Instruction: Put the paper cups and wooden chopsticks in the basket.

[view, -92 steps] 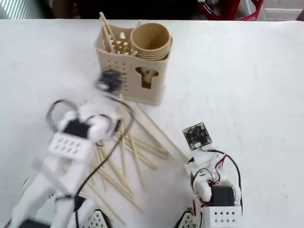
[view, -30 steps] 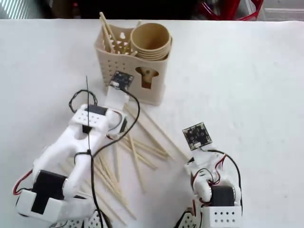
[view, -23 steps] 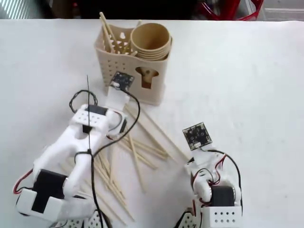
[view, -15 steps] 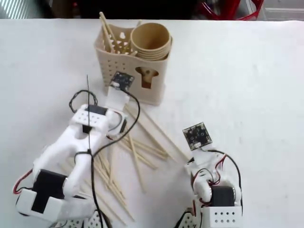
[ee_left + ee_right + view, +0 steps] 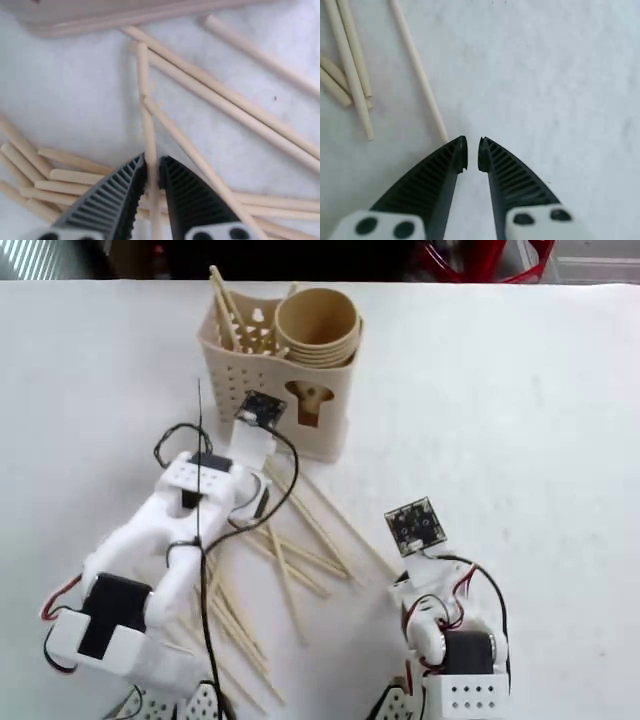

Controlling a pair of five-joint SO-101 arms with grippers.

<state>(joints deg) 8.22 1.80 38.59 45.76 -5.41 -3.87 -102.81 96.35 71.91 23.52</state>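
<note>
"Where does the chopstick point(image 5: 144, 90) lie?"

"Just in front of the basket point(image 5: 240, 375), pinched in your left gripper point(image 5: 152, 164), whose jaws are nearly closed on it. Its long axis points at the basket wall, so you likely lift first."

high: looking steeply down over the whole table point(image 5: 540, 390) | left wrist: peering close onto scattered chopsticks point(image 5: 225, 92) | right wrist: peering close at that pile's edge; all sharing it
</note>
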